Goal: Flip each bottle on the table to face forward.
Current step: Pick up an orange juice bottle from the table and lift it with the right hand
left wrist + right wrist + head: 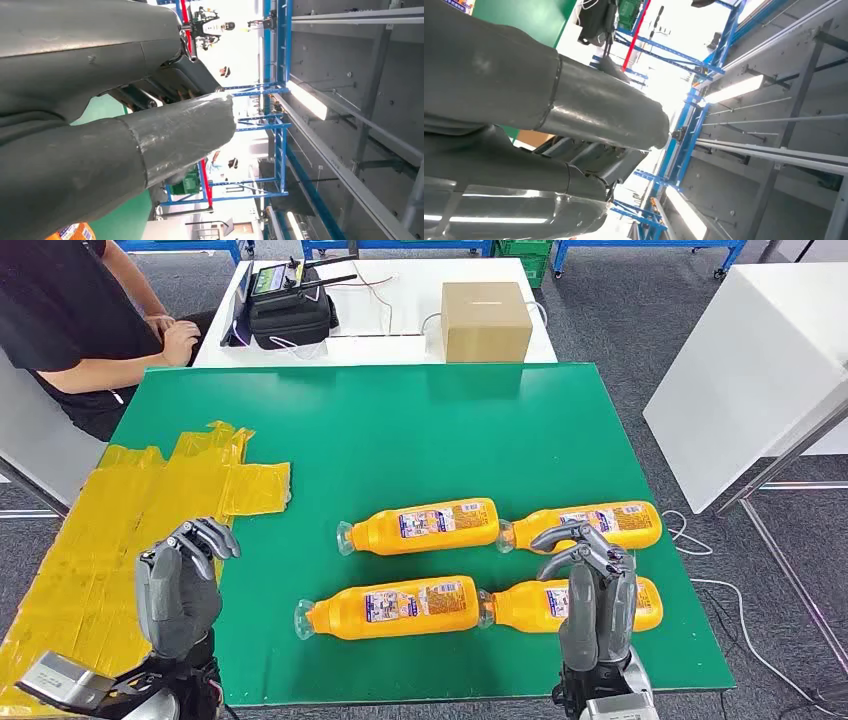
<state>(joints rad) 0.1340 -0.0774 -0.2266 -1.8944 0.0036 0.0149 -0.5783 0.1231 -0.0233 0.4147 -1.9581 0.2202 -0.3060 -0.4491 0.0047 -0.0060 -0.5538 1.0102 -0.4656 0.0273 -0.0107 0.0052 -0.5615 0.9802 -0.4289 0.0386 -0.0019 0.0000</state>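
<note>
A green table [380, 420] carries four orange bottles lying on their sides in two rows, far left [420, 526], far right [590, 524], near left [392, 607] and near right [530, 605], beside yellow tape patches [150, 510].

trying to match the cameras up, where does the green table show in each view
Head view: the green table spans the middle, four orange bottles lying on it.
Left wrist view: a green patch behind the left hand.
Right wrist view: a green patch beyond the right hand.
Shared landmark: the green tabletop itself.
</note>
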